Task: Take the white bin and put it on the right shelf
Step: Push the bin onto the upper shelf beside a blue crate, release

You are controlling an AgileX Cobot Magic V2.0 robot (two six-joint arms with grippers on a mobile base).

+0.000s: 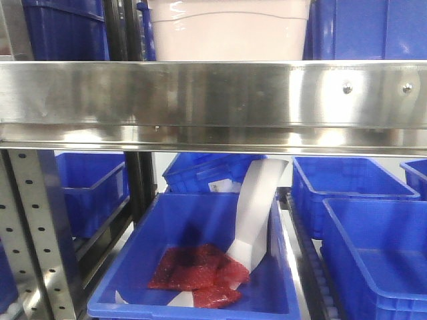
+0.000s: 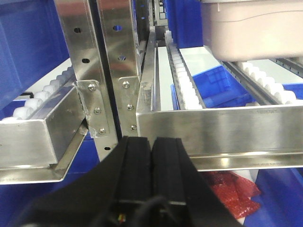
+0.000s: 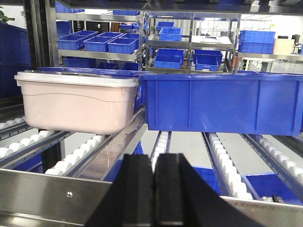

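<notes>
1. The left gripper [image 2: 151,163] is being held just in front of the steel front rail [image 2: 213,125] of the shelf, low in the left wrist view; its black jaws are pressed together on nothing.
2. The white bin [image 3: 75,101] is being carried on the roller tracks [image 3: 71,161] of the upper level, left of a large blue bin [image 3: 220,104] that is standing just beside it. Whether the two are touching cannot be told.
3. The right gripper [image 3: 154,189] is being held at the front rail, facing the blue bin rather than the white bin; its jaws are likewise pressed together, with nothing between them.
4. The step in hand is judged to be the approach: the white bin is not yet being gripped.
5. For the next move, both sets of jaws are likely to need spreading, and both grippers bringing up to the bin's sides or lid edge.
</notes>
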